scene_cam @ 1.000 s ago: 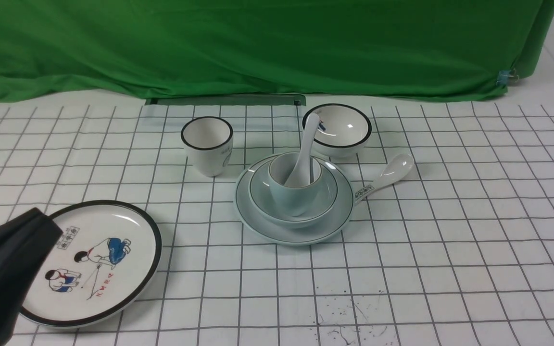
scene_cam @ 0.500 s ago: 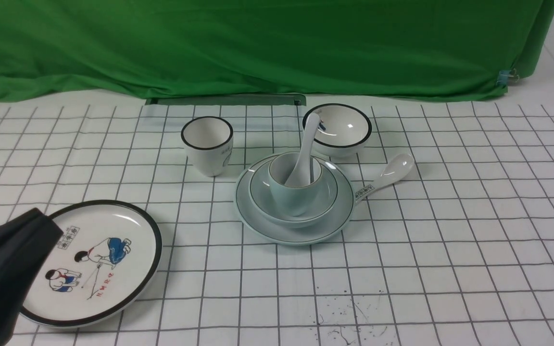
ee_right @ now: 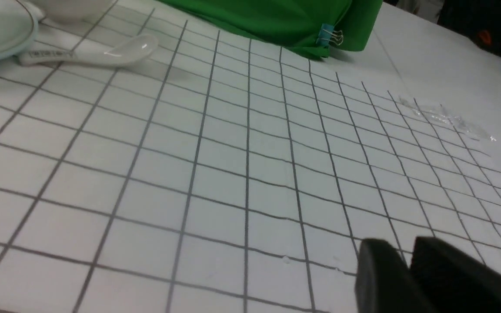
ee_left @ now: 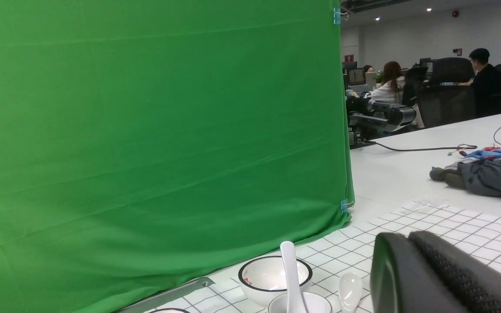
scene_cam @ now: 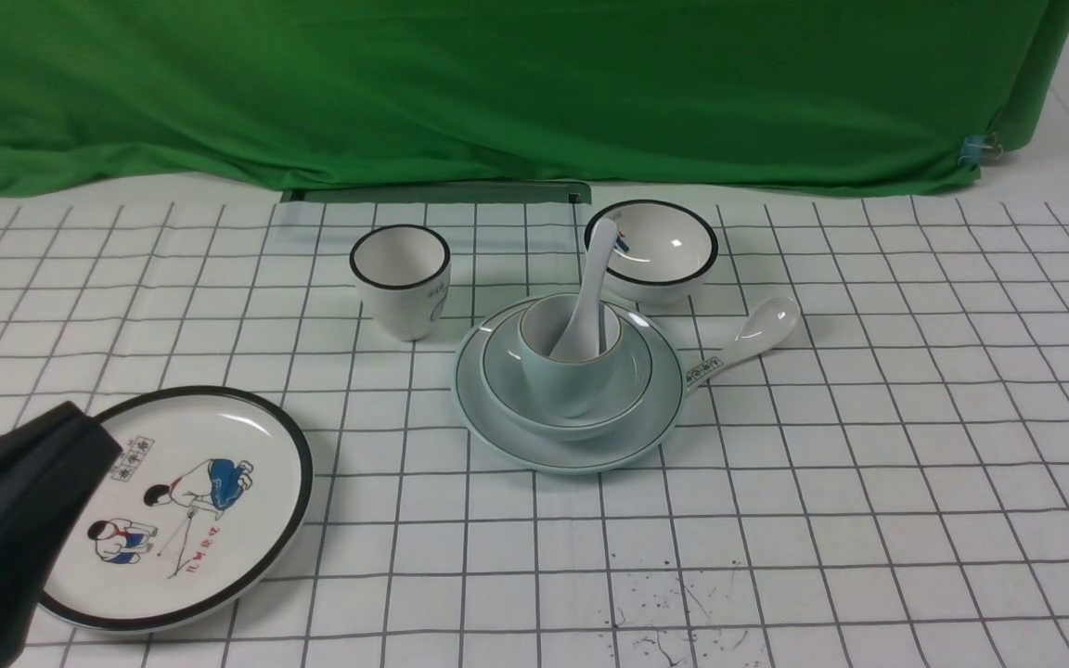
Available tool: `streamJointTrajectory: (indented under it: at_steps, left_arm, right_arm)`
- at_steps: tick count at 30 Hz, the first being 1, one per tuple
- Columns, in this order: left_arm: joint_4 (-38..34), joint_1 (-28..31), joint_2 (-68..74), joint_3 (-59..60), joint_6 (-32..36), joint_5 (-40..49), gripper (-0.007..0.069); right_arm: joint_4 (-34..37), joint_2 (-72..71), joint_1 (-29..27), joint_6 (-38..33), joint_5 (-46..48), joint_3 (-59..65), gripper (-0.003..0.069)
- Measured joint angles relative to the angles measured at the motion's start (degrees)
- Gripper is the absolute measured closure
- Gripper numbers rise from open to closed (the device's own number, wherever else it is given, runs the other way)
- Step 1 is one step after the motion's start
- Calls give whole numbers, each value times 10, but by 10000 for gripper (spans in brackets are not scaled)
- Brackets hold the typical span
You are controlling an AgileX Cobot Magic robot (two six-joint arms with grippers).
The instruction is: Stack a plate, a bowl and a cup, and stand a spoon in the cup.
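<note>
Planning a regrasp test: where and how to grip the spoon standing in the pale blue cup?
Pinch the upper handle of the plain white spoon, probably best from above. It rises well clear of the rim of the cup, slim and leaning toward the black-rimmed bowl, so jaws should close across its narrow width.

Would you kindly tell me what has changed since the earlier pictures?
The right gripper has slipped out of the front view at its near right corner. The left gripper stays shut, and the plate, bowl, cup and spoon remain stacked as they were.
</note>
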Motion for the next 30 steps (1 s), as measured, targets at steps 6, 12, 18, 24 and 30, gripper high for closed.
streamJointTrajectory:
  at_steps: [6, 12, 18, 24, 30]
  left_arm:
    - [0, 0, 0, 0, 0, 0, 661]
    - [0, 0, 0, 0, 3, 0, 661]
    - [0, 0, 0, 0, 3, 0, 656]
    - [0, 0, 0, 0, 3, 0, 656]
    - [1, 0, 0, 0, 3, 0, 656]
  right_arm:
    - [-2, 0, 0, 5, -5, 0, 499]
    - [-3, 0, -1, 45, -25, 0, 480]
    - [-5, 0, -1, 78, -25, 0, 463]
    - [-23, 0, -1, 118, -13, 0, 461]
    - [-24, 0, -1, 125, -13, 0, 451]
